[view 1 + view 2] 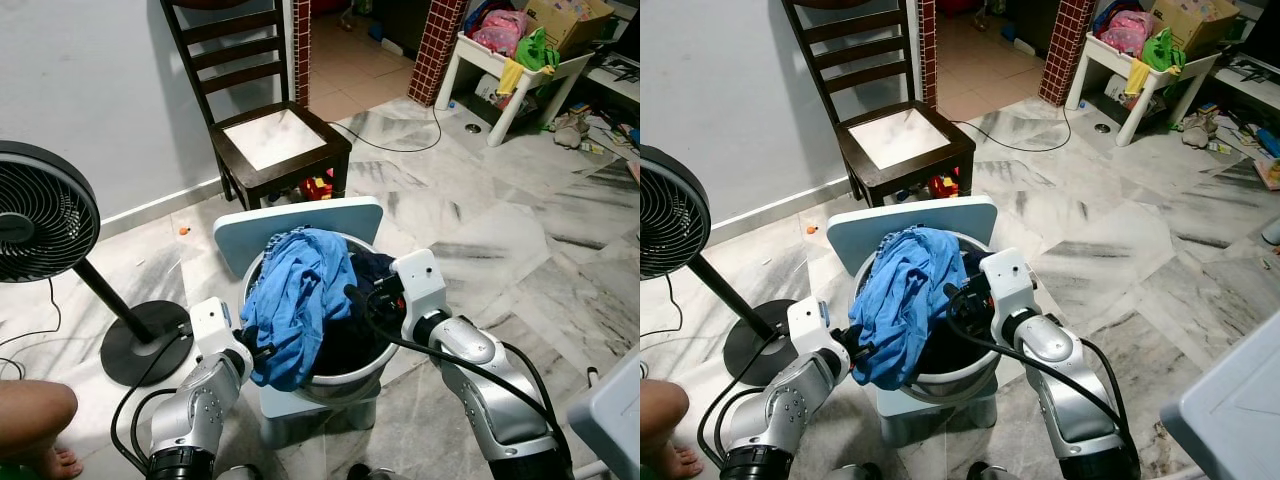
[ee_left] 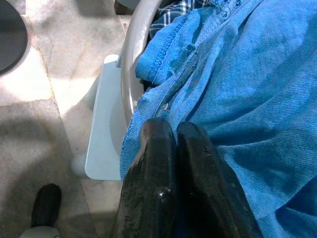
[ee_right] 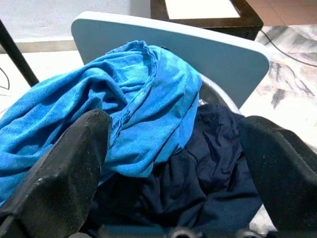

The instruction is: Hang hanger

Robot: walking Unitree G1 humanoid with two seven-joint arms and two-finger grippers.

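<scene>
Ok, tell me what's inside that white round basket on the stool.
A crumpled bright blue cloth is heaped over the white round basket's rim, with a dark navy garment beside it and a checked fabric peeking out. Anything deeper down is covered.

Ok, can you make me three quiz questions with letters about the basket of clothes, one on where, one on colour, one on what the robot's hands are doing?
1. Where does the round white laundry basket stand?
A. on a pale blue plastic stool
B. on the dark wooden chair
C. under the black standing fan

2. What colour is the crumpled cloth on top?
A. red
B. bright blue
C. yellow

3. How is the right gripper?
A. shut on a sock
B. open over the clothes
C. holding the fan

Answers: 1 A, the stool's seat shows beneath the basket. 2 B, it drapes over the rim above dark navy clothes. 3 B, its fingers stand wide apart in the right wrist view, while the left gripper is shut against the cloth.
</scene>
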